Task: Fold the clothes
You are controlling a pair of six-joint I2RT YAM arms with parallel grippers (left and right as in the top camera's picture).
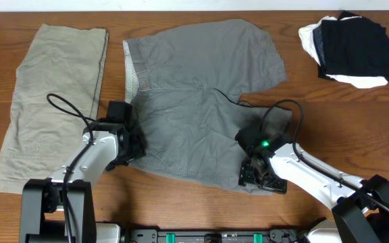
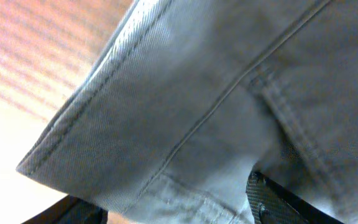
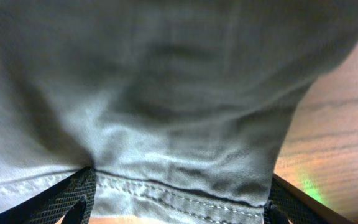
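Both jaws gape astride edges of shorts (image 1: 201, 101); bare table (image 1: 329, 115) rightward.

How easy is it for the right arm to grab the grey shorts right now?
Probably easy, yes. The right gripper sits at the near hem of the grey shorts. Its fingers are spread open on either side of that hem, and nothing lies in the way.

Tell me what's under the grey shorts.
The wooden table shows around the grey shorts. Whether anything else lies beneath cannot be seen; the cloth covers it.
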